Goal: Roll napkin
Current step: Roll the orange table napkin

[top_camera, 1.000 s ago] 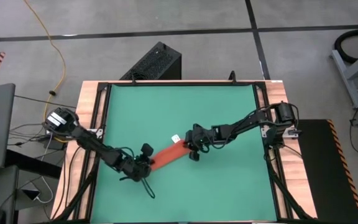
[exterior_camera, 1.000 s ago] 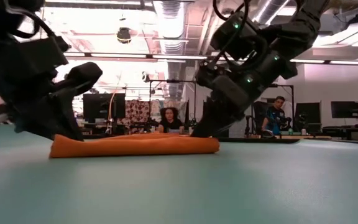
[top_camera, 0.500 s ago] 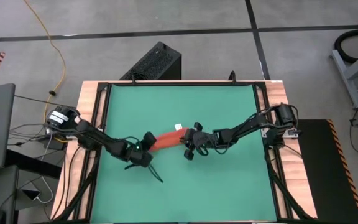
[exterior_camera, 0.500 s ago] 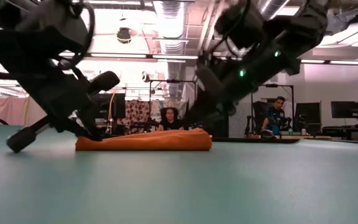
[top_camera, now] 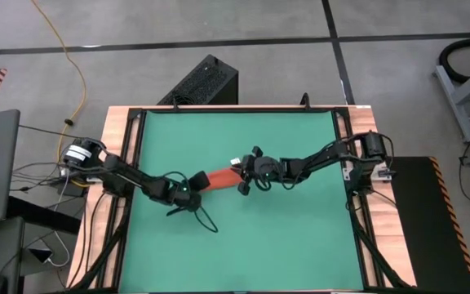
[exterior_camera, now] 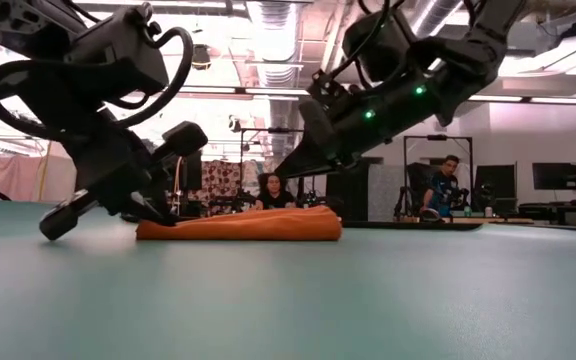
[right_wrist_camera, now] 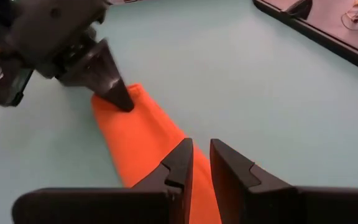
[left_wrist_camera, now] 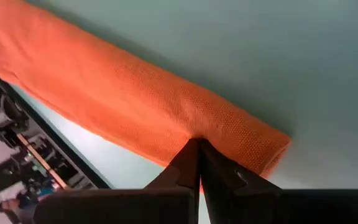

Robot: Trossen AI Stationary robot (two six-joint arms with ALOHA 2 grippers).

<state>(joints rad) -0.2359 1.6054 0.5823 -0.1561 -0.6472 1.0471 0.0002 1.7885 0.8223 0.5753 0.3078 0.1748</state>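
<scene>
The orange-red napkin (top_camera: pixel 219 177) lies as a tight roll on the green mat, its white tag (top_camera: pixel 235 161) at the right end. It also shows in the low view (exterior_camera: pixel 238 225). My left gripper (top_camera: pixel 192 184) is shut, and its tips are at the roll's left end (left_wrist_camera: pixel 194 144). My right gripper (top_camera: pixel 244 175) hangs over the roll's right end. Its fingers (right_wrist_camera: pixel 201 154) stand a narrow gap apart, with nothing seen between them. My left gripper presses its shut fingertips against the long side of the roll (left_wrist_camera: pixel 197 127), near the roll's left end. The fingers slant down from the table's left. The roll lies flat on the mat. My right gripper does not touch the roll.
A loose black cable (top_camera: pixel 204 219) loops above the mat at my left gripper. The mat (top_camera: pixel 300 237) has a black frame around it. A black box (top_camera: pixel 202 82) stands beyond the far edge. People (exterior_camera: pixel 273 190) sit in the room behind.
Both grippers have gone toward the table's far edge, and the rolled napkin has moved that way with them. It has stayed rolled and has turned more nearly level across the table. The left arm has turned its fingers.
</scene>
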